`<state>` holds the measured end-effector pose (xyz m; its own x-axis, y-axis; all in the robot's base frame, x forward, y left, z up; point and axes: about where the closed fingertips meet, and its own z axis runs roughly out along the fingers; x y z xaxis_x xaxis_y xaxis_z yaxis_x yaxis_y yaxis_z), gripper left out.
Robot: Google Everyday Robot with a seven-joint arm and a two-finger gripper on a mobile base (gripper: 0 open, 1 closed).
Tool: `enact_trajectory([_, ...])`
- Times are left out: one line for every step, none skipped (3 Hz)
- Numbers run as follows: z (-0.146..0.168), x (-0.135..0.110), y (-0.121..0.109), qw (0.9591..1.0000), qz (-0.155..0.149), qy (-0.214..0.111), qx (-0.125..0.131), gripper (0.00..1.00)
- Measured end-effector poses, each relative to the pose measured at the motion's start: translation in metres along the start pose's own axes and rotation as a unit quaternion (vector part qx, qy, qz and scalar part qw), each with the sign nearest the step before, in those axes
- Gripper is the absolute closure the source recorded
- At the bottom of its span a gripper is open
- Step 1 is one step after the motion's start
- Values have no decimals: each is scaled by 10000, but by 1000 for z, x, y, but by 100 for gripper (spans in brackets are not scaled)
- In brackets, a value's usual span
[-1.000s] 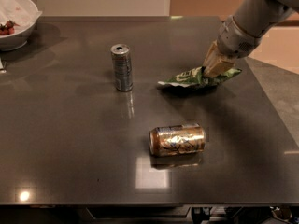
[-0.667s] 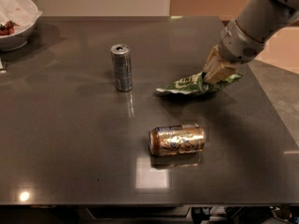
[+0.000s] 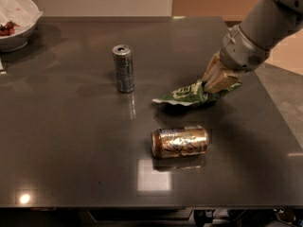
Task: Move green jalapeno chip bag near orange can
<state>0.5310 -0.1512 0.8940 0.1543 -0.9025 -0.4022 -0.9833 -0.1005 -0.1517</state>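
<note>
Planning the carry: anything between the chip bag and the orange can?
Nothing visible does. The gripper grips the right end of the green jalapeno chip bag; only bare table lies between it and the orange can.

- Arm [image 3: 277,15]: one, grey, is entering from the upper right corner and slanting down toward the left.
- Wrist [image 3: 242,51]: a grey, rounded collar, is sitting at the arm's lower end and tilting the same way.
- Gripper [image 3: 215,83]: is hanging just below the wrist, at the right of the view, pointing down and left.
- Fingers [image 3: 222,78]: tan, are lying close together and pinching the right end of the bag [image 3: 183,94]; the tips are partly hiding in its folds.
</note>
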Motion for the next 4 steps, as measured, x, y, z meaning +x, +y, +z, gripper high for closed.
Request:
enact_trajectory([2, -6, 8, 9999, -38, -135, -76, 57])
enact_trajectory([3, -9, 13, 9996, -59, -234, -120, 36])
enact_trajectory([4, -10, 11, 9996, -65, -239, -104, 12])
enact_trajectory([5, -11, 10, 9996, -70, -244, -92, 0])
